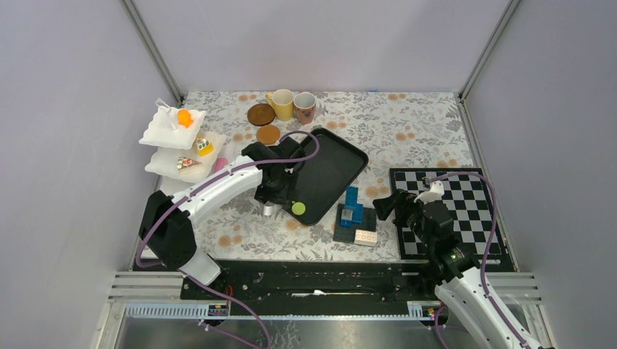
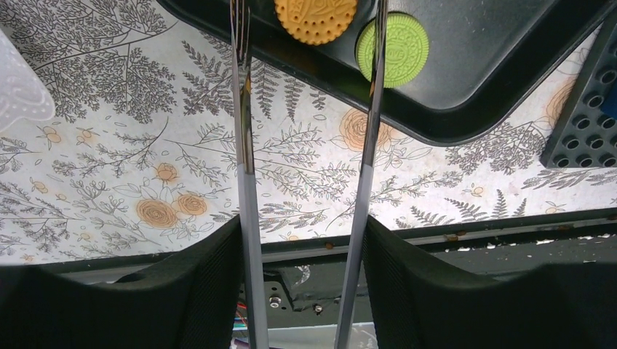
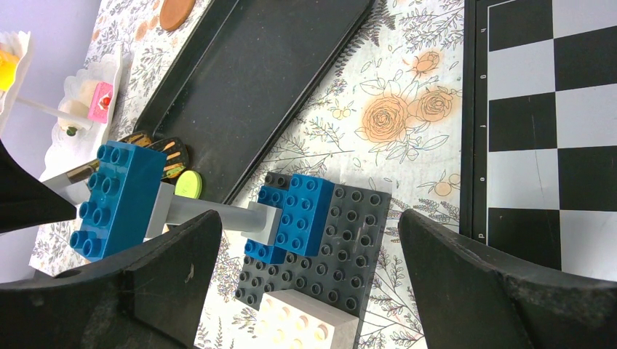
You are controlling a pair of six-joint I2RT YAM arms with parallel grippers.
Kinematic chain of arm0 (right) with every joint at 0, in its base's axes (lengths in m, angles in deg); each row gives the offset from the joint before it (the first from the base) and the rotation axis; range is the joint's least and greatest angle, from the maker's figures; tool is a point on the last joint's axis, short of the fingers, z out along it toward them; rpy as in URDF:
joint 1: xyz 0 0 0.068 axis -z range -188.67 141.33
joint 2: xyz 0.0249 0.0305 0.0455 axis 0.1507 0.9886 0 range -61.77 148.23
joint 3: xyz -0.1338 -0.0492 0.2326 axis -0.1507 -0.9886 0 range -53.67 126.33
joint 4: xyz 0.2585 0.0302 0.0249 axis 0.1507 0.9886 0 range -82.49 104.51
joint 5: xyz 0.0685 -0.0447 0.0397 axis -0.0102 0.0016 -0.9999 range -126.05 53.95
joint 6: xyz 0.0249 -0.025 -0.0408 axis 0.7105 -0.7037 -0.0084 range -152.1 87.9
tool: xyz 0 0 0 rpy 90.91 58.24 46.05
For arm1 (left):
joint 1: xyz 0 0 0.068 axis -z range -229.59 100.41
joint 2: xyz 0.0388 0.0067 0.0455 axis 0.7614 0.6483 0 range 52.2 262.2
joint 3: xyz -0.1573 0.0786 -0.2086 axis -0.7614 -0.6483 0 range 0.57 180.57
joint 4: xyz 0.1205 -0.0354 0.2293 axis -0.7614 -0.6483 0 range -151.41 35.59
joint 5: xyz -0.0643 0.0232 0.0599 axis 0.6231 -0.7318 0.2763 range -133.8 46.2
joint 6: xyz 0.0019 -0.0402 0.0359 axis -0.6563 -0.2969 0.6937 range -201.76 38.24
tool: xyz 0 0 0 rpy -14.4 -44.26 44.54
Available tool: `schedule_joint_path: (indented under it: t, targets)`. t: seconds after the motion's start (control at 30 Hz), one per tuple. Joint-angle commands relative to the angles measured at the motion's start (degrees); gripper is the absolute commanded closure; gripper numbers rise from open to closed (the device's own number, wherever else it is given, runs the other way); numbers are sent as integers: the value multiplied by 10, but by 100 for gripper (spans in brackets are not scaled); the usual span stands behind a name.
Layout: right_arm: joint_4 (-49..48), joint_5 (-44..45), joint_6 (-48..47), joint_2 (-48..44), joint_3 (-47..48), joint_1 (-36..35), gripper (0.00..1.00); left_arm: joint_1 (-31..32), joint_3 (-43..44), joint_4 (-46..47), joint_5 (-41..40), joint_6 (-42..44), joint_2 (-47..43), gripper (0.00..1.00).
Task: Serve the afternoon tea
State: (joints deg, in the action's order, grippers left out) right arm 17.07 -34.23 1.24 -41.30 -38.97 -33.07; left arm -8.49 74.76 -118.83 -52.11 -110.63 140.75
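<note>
From above, the black tray point(image 1: 342, 156) sits in the middle of the flowery table point(image 1: 407, 123). A green cookie point(image 1: 298, 208) lies in its near corner, and the left pincer point(image 1: 271, 198) hangs over that corner. At the left, a white cake stand point(image 1: 161, 134) has small cakes point(image 1: 202, 146) on its plates. The yellow mug point(image 1: 282, 103) and the pinkish mug point(image 1: 305, 107) stand side by side at the back, next to two brown coasters point(image 1: 260, 114). The right pincer point(image 1: 389, 206) is beside the brick stack point(image 1: 354, 218).

From the left wrist, the left pincer point(image 2: 302, 233) squeezes the metal tongs point(image 2: 246, 167). The tongs reach over the tray point(image 2: 480, 65). In the tray, an orange cookie point(image 2: 316, 18) lies between the two tong arms. The green cookie point(image 2: 396, 49) is just beside it.

From the right wrist, the right pincer point(image 3: 309, 222) is spread wide and holds nothing. The brick stack point(image 3: 305, 211) is in front of it. The green cookie point(image 3: 189, 184) shows at the corner of the tray point(image 3: 269, 80).
</note>
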Motion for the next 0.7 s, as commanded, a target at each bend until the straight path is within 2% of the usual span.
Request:
schedule_joint_path:
  t: [0.0,0.4,0.67]
  targets:
    - [-18,-8,-1,-1,-3,-4,2,7,-3,5,12,12,5,40]
    - [-19,-8,-1,-2,-4,-4,2,16,14,-4,-11,15,26,50]
    - [-18,-10,-1,-2,-4,-4,2,21,31,-5,-35,8,23,75]
